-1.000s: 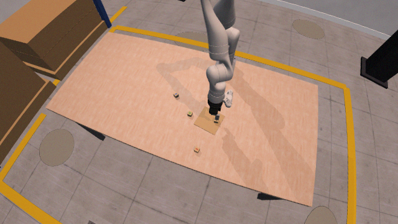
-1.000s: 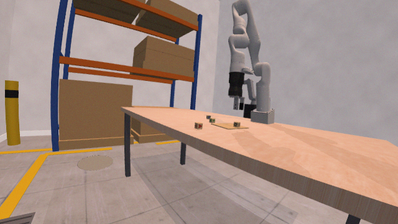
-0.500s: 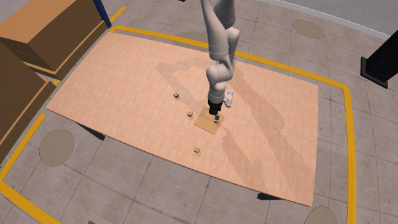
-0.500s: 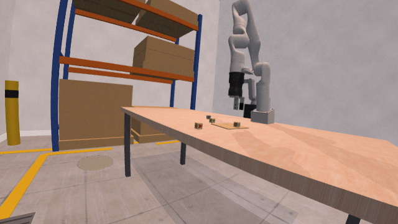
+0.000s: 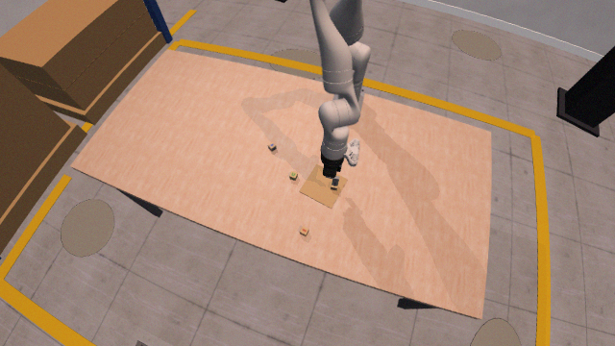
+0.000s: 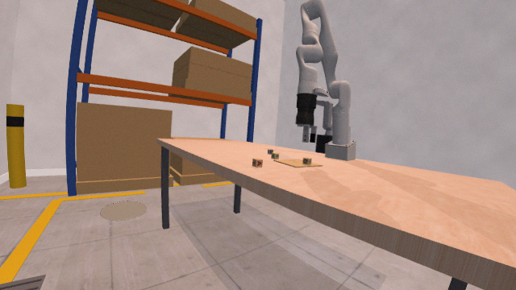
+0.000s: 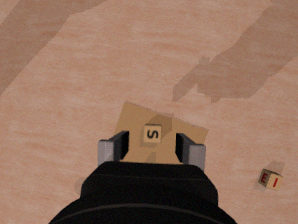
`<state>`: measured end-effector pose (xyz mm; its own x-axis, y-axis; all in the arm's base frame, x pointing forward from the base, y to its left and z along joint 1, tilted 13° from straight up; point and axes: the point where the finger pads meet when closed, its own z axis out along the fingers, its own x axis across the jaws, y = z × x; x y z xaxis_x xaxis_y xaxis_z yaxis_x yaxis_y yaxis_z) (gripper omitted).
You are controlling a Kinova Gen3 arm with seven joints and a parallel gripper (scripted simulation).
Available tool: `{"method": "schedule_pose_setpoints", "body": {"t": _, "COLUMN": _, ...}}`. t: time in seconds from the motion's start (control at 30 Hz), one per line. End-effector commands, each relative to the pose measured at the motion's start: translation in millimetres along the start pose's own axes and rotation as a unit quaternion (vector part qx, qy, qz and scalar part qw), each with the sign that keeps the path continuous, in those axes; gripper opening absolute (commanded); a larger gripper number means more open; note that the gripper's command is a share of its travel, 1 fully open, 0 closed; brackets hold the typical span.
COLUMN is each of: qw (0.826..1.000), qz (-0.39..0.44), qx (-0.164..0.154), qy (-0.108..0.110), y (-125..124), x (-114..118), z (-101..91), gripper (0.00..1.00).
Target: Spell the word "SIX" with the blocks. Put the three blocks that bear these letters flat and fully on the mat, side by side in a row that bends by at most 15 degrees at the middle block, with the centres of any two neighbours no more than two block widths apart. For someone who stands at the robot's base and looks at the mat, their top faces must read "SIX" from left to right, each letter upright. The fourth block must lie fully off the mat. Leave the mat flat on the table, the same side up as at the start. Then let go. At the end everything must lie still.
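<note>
On the surface [image 5: 216,144] [image 6: 383,189] [image 7: 50,125], a tan mat [image 5: 314,189] [image 6: 294,163] [image 7: 132,117] carries one block [image 5: 334,187] [image 6: 307,161] [image 7: 152,133] towards three o'clock. Off it sit a green-marked block [image 5: 293,176] [image 6: 275,155] and a blue-marked block [image 5: 272,147] [image 6: 270,151], both near ten, and an orange-marked block [image 5: 304,232] [image 6: 257,163] [image 7: 270,180] at seven.

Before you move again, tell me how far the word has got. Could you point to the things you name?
Done: the S block [image 5: 334,186] [image 6: 307,161] [image 7: 152,133] sits on the mat [image 5: 314,188] [image 6: 292,163] [image 7: 131,116].

In hand: nothing; the open hand [image 5: 334,182] [image 6: 309,141] [image 7: 152,142] hovers above.

Left: three blocks lie off the mat; I and X still need placing beside S.
</note>
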<state>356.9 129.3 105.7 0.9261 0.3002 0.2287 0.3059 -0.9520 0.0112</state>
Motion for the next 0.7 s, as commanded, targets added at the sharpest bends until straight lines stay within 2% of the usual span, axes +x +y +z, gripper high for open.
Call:
{"method": "schedule_pose_setpoints", "body": {"t": 0.0, "qw": 1.0, "qz": -0.001, "qx": 0.0, "qy": 0.0, "y": -0.5, "x": -0.1, "z": 1.1, "gripper": 1.0}}
{"method": "schedule_pose_setpoints", "body": {"t": 0.27, "qw": 1.0, "qz": -0.001, "qx": 0.0, "qy": 0.0, "y": -0.4, "x": -0.1, "z": 6.2, "gripper": 1.0}}
{"method": "schedule_pose_setpoints", "body": {"t": 0.67, "qw": 1.0, "qz": -0.001, "qx": 0.0, "qy": 0.0, "y": -0.3, "x": -0.1, "z": 23.4, "gripper": 1.0}}
